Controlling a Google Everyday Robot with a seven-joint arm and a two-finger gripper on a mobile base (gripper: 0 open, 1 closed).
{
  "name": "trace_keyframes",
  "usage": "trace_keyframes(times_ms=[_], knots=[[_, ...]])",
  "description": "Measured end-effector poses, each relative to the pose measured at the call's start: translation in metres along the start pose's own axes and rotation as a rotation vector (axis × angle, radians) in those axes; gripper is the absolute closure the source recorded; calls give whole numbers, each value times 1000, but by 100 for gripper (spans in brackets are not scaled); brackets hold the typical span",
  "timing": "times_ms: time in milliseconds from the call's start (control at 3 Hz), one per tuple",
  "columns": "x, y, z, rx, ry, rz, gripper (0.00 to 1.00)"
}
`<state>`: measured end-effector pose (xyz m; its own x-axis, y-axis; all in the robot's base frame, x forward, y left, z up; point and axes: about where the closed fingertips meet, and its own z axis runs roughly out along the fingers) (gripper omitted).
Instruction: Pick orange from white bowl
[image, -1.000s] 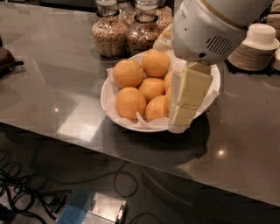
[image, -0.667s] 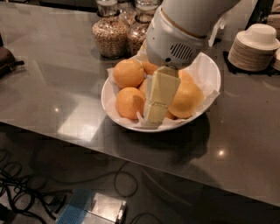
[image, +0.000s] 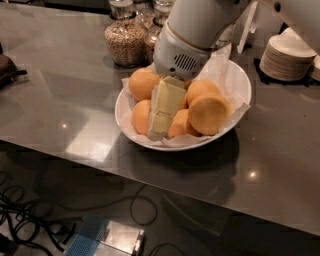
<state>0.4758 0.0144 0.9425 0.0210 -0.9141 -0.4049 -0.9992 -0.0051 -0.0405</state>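
Note:
The white bowl (image: 235, 75), lined with crinkled white paper, stands on the dark grey table and holds several oranges. The orange (image: 207, 114), the largest one with yellow-orange skin, lies at the bowl's front right. Smaller oranges lie at the back left (image: 142, 82), the front left (image: 141, 116) and the middle (image: 200, 89). My gripper (image: 159, 127), cream-coloured below a big white wrist housing (image: 182, 55), reaches down into the bowl's left-centre, between the smaller oranges and to the left of the largest orange. It hides part of the fruit behind it.
Two glass jars of grain (image: 122, 42) stand just behind the bowl. A stack of beige saucers (image: 287, 56) sits at the back right. A dark object (image: 7, 67) lies at the left edge. Cables and a metal box (image: 107, 239) lie on the floor below the table's front edge.
My gripper has moved left across the bowl, from its right side to its left-centre. The large orange at the front right, covered before, now shows.

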Motion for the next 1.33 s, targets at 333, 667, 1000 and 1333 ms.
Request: trace_keyframes(times_ms=[333, 667, 1000, 1333], knots=[[0, 0, 0, 1, 0, 1, 19], [3, -3, -2, 12, 1, 12, 33], [20, -18, -19, 70, 15, 67, 25], [40, -30, -35, 122, 29, 130, 20]])
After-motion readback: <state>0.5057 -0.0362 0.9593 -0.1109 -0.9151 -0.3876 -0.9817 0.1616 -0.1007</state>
